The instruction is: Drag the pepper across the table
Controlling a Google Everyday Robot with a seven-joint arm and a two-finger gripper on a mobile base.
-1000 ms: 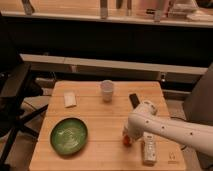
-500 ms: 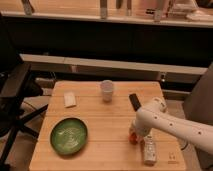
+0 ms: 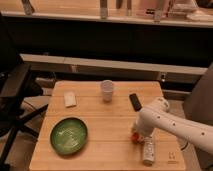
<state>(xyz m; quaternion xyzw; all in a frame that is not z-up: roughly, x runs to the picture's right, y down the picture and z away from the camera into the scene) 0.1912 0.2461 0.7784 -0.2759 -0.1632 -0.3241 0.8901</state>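
Toward the front right of the table (image 3: 100, 115), the gripper (image 3: 136, 131) sits low with its fingers clenched. The pepper (image 3: 133, 136) shows as an orange patch at its tip, touching it; whether it is pinched or only pressed cannot be told. Risk noted: the white bottle (image 3: 148, 151) lies just beside the pepper, so a drag toward the front edge could knock it off. A loose hold could also let the pepper slip free.

We can read no text, number or brand anywhere; the label on the white bottle (image 3: 148, 152) near the front right corner of the table (image 3: 100, 150) is illegible.
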